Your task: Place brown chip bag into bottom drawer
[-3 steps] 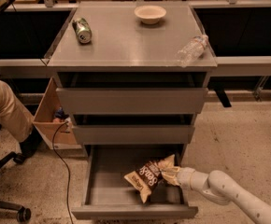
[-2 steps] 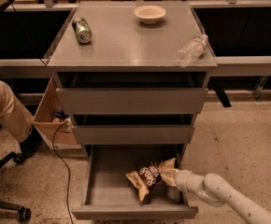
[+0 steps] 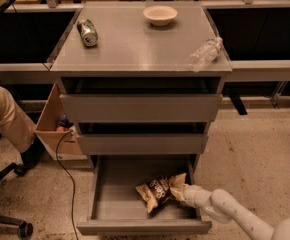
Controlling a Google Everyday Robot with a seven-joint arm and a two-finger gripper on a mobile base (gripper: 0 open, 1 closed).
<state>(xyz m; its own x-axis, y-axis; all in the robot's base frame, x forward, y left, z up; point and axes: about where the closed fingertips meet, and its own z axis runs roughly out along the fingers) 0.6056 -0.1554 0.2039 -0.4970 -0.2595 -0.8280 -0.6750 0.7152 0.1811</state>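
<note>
The brown chip bag (image 3: 158,191) lies inside the open bottom drawer (image 3: 116,194), toward its right front, tilted with one tan end up and right. My gripper (image 3: 181,192) reaches in from the lower right on a white arm and sits at the bag's right end, touching it. The bottom drawer is pulled out; its flat front panel (image 3: 143,227) runs along the bottom of the view. The two drawers above are partly out.
On the cabinet top (image 3: 135,44) lie a green can (image 3: 87,32), a tan bowl (image 3: 160,15) and a crushed clear bottle (image 3: 205,53). A person's leg (image 3: 7,115) and an office chair base (image 3: 5,224) are at the left, beside a cardboard box (image 3: 52,129) and a cable.
The bag and my gripper have sunk lower into the drawer; the bag now rests on the drawer floor.
</note>
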